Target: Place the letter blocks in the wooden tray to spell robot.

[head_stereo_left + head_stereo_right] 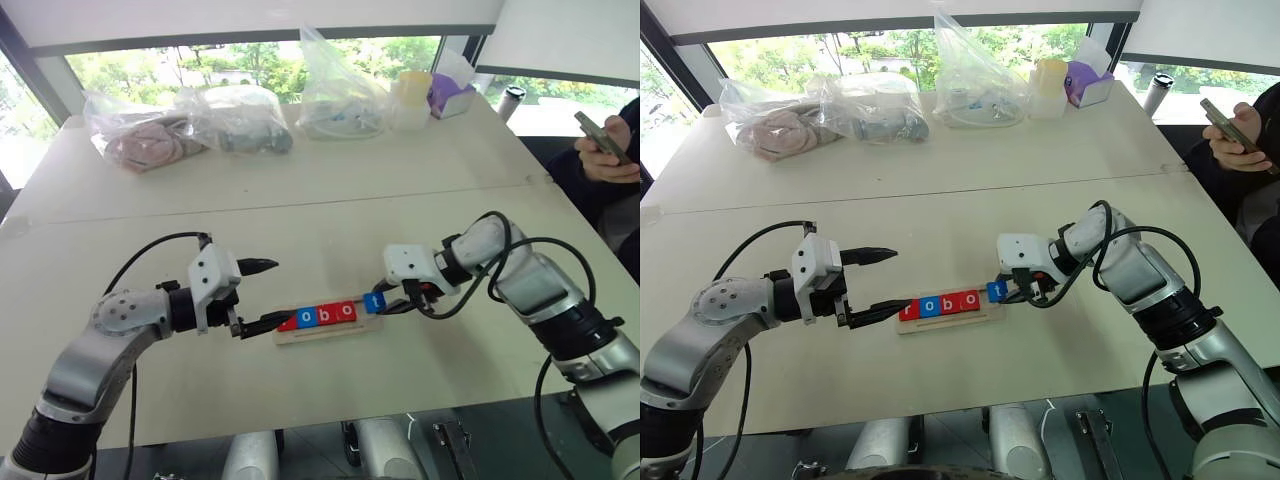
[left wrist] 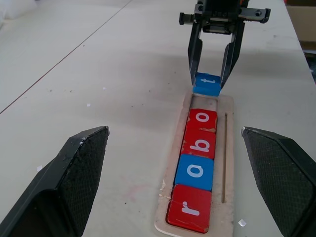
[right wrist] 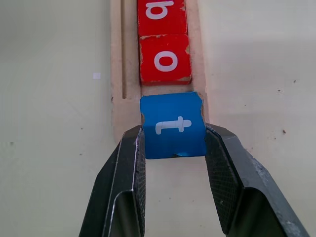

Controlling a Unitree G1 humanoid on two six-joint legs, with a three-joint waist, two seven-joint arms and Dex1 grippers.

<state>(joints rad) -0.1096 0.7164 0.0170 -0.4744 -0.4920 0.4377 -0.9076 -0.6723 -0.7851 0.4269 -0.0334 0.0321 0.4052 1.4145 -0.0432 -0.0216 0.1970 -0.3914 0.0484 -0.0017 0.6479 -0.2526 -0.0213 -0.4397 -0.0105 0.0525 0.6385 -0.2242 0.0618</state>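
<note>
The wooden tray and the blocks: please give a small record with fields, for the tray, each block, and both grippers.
tray: wooden tray on the white table, slot not yet full
blocks in slot: red r, blue o, red b, red o, in a row
free place: the slot's end past the red o
blue t: pinched between the fingers of the right gripper, at the tray's free end, not yet seated
left gripper: open, holds nothing, near the r end

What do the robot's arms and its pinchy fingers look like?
Both arms are smooth silver-grey metal with black joints and looping black cables. A white boxy block sits at each wrist. The left gripper and the right gripper each have two black, tapered fingers with bumpy, textured inner pads.
</note>
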